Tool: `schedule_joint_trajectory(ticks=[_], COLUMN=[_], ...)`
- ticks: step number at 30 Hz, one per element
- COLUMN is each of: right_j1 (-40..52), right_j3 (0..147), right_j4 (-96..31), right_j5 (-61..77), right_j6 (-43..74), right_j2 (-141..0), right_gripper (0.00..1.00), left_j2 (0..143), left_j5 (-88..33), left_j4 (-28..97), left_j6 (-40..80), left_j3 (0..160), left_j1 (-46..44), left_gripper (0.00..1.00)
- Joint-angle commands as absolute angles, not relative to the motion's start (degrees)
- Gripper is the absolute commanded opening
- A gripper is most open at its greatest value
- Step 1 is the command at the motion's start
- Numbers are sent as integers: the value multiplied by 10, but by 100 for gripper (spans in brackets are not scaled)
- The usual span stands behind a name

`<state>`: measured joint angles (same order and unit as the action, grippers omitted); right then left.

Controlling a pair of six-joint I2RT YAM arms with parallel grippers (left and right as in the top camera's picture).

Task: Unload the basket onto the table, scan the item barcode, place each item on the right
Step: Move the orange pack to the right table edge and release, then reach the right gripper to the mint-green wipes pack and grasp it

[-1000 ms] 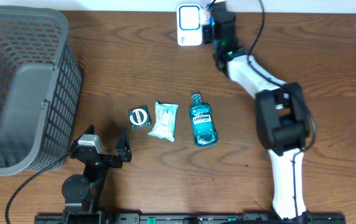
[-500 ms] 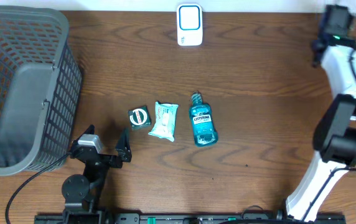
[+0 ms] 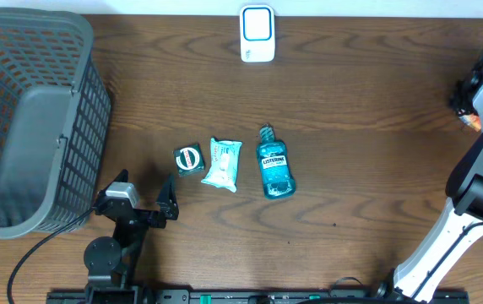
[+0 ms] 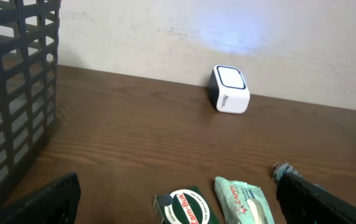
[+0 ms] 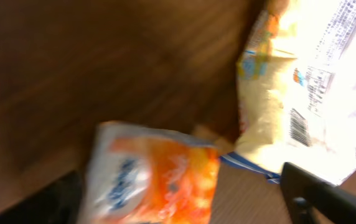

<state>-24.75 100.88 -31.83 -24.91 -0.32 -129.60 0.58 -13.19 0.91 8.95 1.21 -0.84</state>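
orange packet (image 5: pixel 153 177) lies blurred between the wide-parted jaws of the right gripper (image 5: pixel 178 186), its arm stretched far right. left gripper (image 4: pixel 177 186) gapes empty.

Overhead looked straight down on the table (image 3: pixel 377 101). Left wrist, low at its near edge, shared the scanner (image 4: pixel 229 98). Right wrist hung close over packets (image 5: pixel 153 174).
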Motion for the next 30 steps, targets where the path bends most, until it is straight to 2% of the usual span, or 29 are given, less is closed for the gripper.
schedule_joint_trajectory(ticks=[1,4,11,17,30], right_j1=[-236,-225,-175,-114,123], right_j3=[1012,1012,1012,1012,1011], right_j4=[-321,-322,-328,-371,-466], right_j5=[-156,-79,114,267,288], right_j6=[4,11,120,133,190], right_j2=[-1226,-1185,-1063,-988,-986], right_gripper=[99,99,99,99,99], left_j2=[2,2,2,2,2], left_j5=[-139,-139,-139,-139,-139], left_j4=[28,28,28,28,28], left_j6=[84,84,84,84,84], left_j3=[2,2,2,2,2], left_j1=[-6,-6,-6,-6,-6], left_gripper=[98,98,98,98,98])
